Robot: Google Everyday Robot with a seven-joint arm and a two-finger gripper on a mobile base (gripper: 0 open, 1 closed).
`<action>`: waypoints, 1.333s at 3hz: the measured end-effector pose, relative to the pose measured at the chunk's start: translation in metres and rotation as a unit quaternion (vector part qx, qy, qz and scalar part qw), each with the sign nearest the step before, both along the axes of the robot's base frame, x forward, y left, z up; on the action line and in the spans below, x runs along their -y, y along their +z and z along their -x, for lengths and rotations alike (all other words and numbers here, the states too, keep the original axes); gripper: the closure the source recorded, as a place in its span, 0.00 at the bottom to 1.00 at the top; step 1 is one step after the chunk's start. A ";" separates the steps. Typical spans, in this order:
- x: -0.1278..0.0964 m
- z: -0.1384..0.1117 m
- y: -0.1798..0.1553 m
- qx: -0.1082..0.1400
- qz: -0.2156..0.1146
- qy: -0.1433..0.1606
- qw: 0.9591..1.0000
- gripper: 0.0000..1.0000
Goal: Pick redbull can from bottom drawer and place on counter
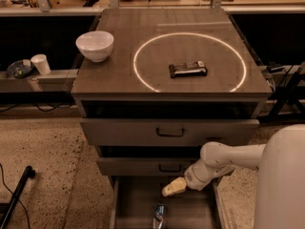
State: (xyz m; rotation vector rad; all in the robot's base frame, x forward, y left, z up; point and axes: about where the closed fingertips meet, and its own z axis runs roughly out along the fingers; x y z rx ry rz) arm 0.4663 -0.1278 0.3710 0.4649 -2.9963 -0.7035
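Observation:
The redbull can (158, 215) lies on its side in the open bottom drawer (128, 209), near the lower edge of the camera view. My gripper (170, 188) hangs over the drawer, just above and to the right of the can, not touching it. It comes in on a white arm from the right. The counter (114, 75) bears a bright ring, and a dark wrapped bar (188, 69) lies inside that ring.
A white bowl (95, 45) stands on the counter's left side. The two upper drawers (169, 131) with dark handles are pulled out slightly. A paper cup (40, 64) and a small dish sit on a ledge at far left. A dark cable runs across the floor at lower left.

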 end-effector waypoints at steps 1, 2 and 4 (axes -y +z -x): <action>0.000 0.000 0.000 0.000 0.000 0.000 1.000 0.00; 0.007 0.009 -0.005 0.015 -0.002 -0.030 0.999 0.00; 0.018 0.035 -0.023 0.025 -0.001 -0.067 0.997 0.00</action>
